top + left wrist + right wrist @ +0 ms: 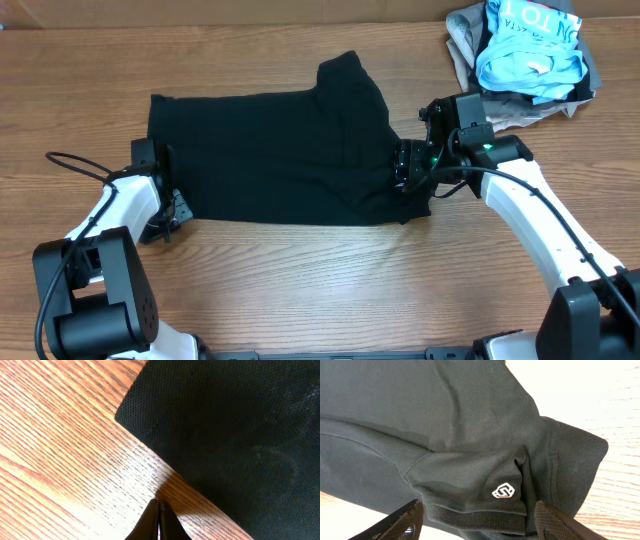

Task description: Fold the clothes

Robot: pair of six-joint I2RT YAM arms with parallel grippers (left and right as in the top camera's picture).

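While the black shirt [270, 155] lies spread flat across the table [300, 290], both arms are at its opposite ends, which suits a fold taken from the two sides.

Left gripper [159, 510]: fingers pressed together with nothing between them. The tips sit over bare wood, and the shirt's corner lies just ahead of them and to the side, apart from them. No cloth is held. Judgement: the gripper is beside the corner, either to approach it or after letting it go; which one cannot be told.

Right gripper [477, 520]: jaws spread wide and holding nothing. Its fingers [395, 522] stand to either side of the sleeve [560, 460], whose hem and small white logo [503, 491] lie directly ahead between them. Judgement: the open stance over the bunched sleeve end suggests a pinch is being lined up there, since that end is rumpled and not yet squared.

Behind the right gripper, well apart from the shirt, a pile of clothes [525, 50] rests, pale blue over grey. Judgement: these await their turn or are set aside.
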